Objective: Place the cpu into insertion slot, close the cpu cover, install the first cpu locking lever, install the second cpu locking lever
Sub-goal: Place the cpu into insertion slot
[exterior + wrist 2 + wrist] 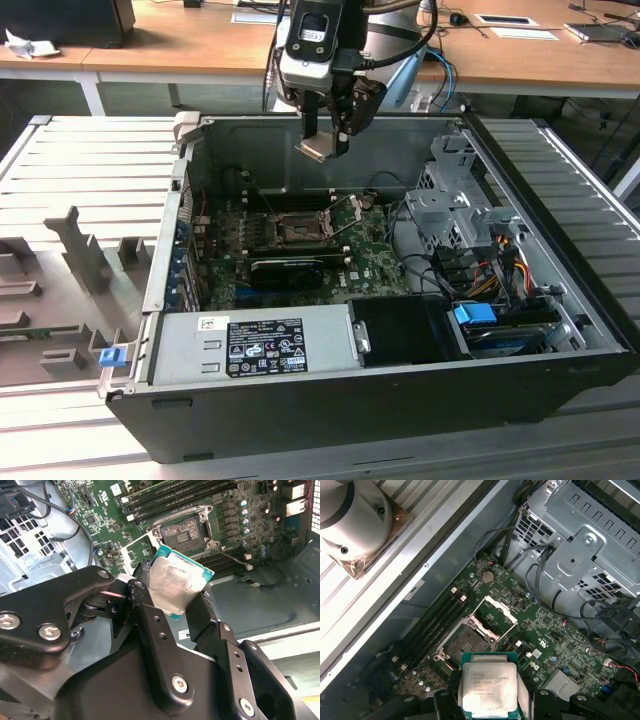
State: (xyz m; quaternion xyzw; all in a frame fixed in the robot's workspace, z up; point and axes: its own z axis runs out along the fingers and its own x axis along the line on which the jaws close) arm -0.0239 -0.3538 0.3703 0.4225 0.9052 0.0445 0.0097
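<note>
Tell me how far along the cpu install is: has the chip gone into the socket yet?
Not yet; no step looks finished. In hand: the gripper hangs above the open case, jaws shut on the cpu. The insertion slot is empty, and the cpu cover stands swung open beside it. Left: seating the chip, closing the cover and both lever steps.

This looks like a robotics lab or test workshop set up in an office-like room. Below the gripper [328,142] an open computer case [400,400] lies on a ribbed metal bench [90,160], its green circuit board [370,265] bare. Beyond the gripper stand wooden desks [200,55] with papers [525,32]. To the exterior view's left of it, grey blocks [85,250] sit on the bench.
</note>
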